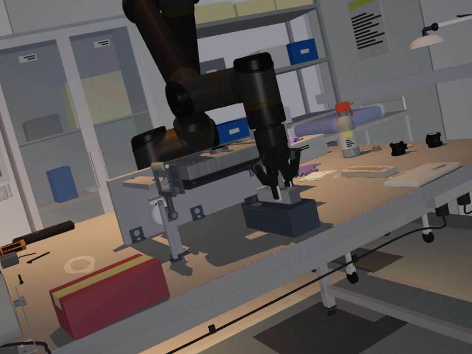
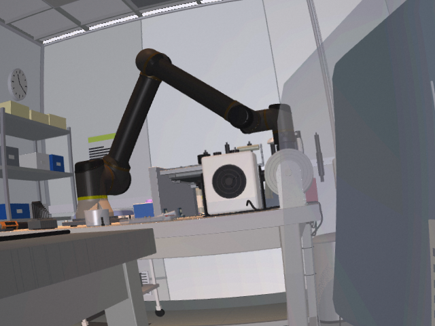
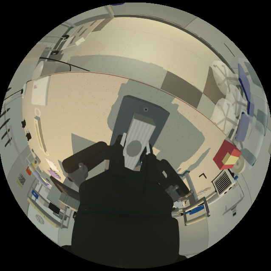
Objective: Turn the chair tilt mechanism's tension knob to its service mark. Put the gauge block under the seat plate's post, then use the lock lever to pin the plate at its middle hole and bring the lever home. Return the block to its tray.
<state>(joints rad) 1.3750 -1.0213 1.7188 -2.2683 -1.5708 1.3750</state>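
Note:
Near the front middle of the bench, the pale grey ribbed gauge block (image 1: 277,194) (image 3: 139,140) sits on top of a dark blue-grey tray (image 1: 282,218) (image 3: 141,118). My gripper (image 1: 275,190) (image 3: 135,149) comes straight down on the block, and its fingers are closed against the block's two long sides. Left of it stands the chair tilt mechanism (image 1: 183,179), a grey housing with a ribbed seat plate (image 1: 217,162) on top. A thin post with a toothed dial (image 1: 165,217) hangs at its left end. The second side camera hides the gripper behind a white box.
The bench's front edge (image 1: 266,263) runs just ahead of the tray. A red box (image 1: 108,295) lies at the front left. To the right are a spray bottle (image 1: 347,131), a flat tray (image 1: 367,171), a white panel (image 1: 421,174) and two black knobs (image 1: 398,148).

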